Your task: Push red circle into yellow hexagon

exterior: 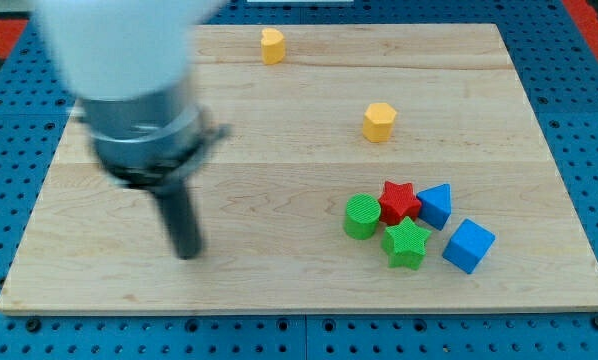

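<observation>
Pegboard base (579,40): blue, dotted with holes, showing on all sides of the wooden board.
Tabletop (279,170): a pale wooden board that fills most of the view and carries every block.
Arm (129,60): a blurred white and grey body, large in the view's upper left.
Rod (179,215): dark and straight, reaching down from the arm over the board's left part.
Tip (187,252): at the board's lower left, well apart from every block, with bare wood around it.
Pincer: none in view; the arm ends in the plain rod, so I cannot tell apart or together.
Blue cube (469,246): lower right, at the right end of the cluster.
Green circle (360,217): at the cluster's left end, touching the red star.
Red star (399,201): the only red block showing, set between the green circle and the blue triangle.
Green star (407,243): just below the red star.
Blue triangle (435,205): just right of the red star.
Yellow hexagon (378,122): alone, right of centre, above the cluster and apart from it.
Yellow block (272,46): near the top edge, its shape unclear.
</observation>
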